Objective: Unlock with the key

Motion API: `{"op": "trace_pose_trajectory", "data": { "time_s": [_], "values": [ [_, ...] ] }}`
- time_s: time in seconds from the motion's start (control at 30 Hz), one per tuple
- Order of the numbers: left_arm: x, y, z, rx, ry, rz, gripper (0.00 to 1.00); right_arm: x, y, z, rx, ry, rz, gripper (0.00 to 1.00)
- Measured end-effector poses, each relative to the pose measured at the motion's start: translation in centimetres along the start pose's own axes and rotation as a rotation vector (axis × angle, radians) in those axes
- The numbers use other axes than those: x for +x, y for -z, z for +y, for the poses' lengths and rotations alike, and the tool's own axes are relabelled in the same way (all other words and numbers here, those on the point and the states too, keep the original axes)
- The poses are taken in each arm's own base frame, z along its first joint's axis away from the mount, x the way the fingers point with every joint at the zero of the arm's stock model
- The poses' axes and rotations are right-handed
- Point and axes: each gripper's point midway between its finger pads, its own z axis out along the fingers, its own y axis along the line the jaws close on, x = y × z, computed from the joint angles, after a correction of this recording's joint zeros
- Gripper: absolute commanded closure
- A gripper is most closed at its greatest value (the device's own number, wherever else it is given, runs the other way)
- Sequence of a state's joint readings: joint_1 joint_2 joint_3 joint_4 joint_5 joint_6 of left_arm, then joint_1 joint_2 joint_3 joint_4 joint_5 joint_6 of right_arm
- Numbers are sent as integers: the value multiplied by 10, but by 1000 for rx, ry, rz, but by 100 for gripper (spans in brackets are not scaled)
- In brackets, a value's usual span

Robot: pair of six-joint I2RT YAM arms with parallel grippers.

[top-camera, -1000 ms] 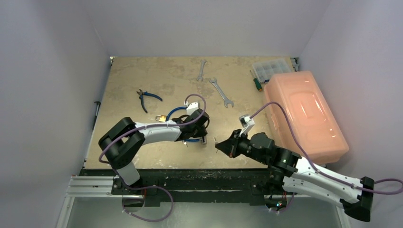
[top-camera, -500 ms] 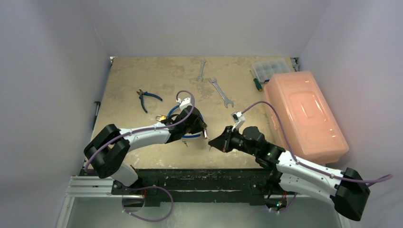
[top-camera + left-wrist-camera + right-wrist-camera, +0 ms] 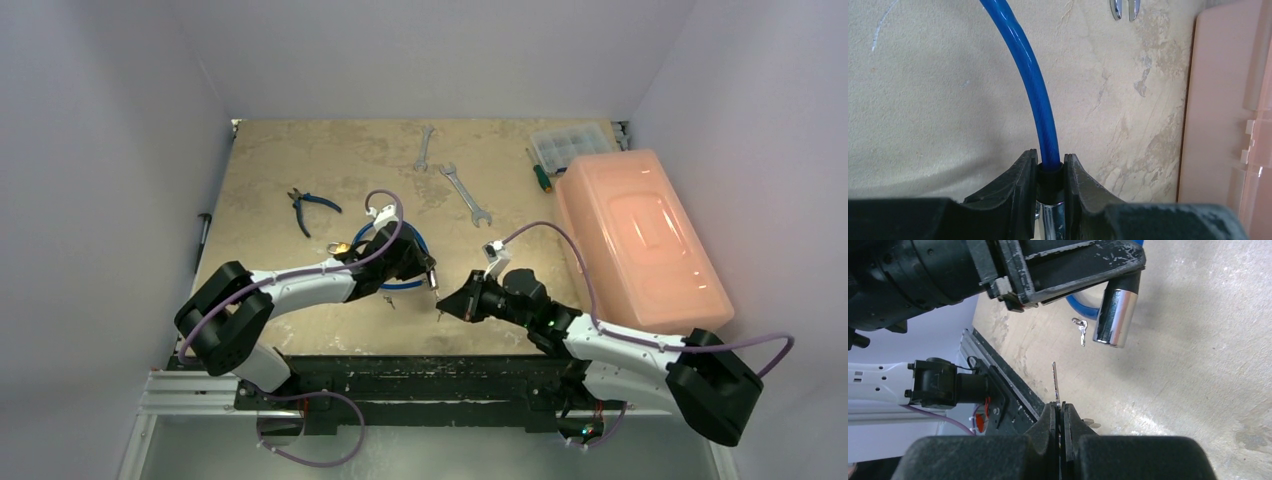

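Observation:
My right gripper (image 3: 1060,404) is shut on the key (image 3: 1055,381), whose thin silvery blade sticks straight out past the fingertips. Its tip points toward the open end of a chrome lock cylinder (image 3: 1116,315) a short gap away. That cylinder belongs to a blue cable lock (image 3: 1033,80). My left gripper (image 3: 1050,159) is shut on the lock's black collar, with the cable arching away over the table. From above, the left gripper (image 3: 428,276) and right gripper (image 3: 446,306) face each other near the front middle of the table.
A small brass padlock (image 3: 340,247) lies behind the left arm. A second tiny key on a ring (image 3: 1080,331) lies below the cylinder. Blue-handled pliers (image 3: 310,208), two wrenches (image 3: 465,193), a screwdriver (image 3: 540,176), a clear organiser (image 3: 570,146) and an orange box (image 3: 640,240) lie further off.
The right arm has swung left and brought the key closer to the cylinder. The left gripper with the cable lock has shifted slightly back. Both grips are unchanged.

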State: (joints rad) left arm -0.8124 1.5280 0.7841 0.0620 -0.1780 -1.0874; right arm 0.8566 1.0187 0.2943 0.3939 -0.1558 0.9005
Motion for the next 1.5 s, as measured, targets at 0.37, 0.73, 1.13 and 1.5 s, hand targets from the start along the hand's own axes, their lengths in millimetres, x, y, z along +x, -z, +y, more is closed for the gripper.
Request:
{"op": "trace_pose_trajectory", "data": {
  "time_s": [0.37, 0.73, 1.13, 1.5],
  "values": [
    [4, 0, 2, 17, 11, 14, 100, 8, -12, -18, 13, -49, 23, 100],
    [2, 3, 1, 25, 13, 12, 100, 11, -20, -24, 2, -75, 35, 100],
    [2, 3, 0, 26, 15, 12, 100, 13, -25, -32, 12, -95, 30, 100],
    [1, 4, 0, 28, 21, 10, 100, 18, -26, -41, 21, -118, 32, 100]
  ]
}}
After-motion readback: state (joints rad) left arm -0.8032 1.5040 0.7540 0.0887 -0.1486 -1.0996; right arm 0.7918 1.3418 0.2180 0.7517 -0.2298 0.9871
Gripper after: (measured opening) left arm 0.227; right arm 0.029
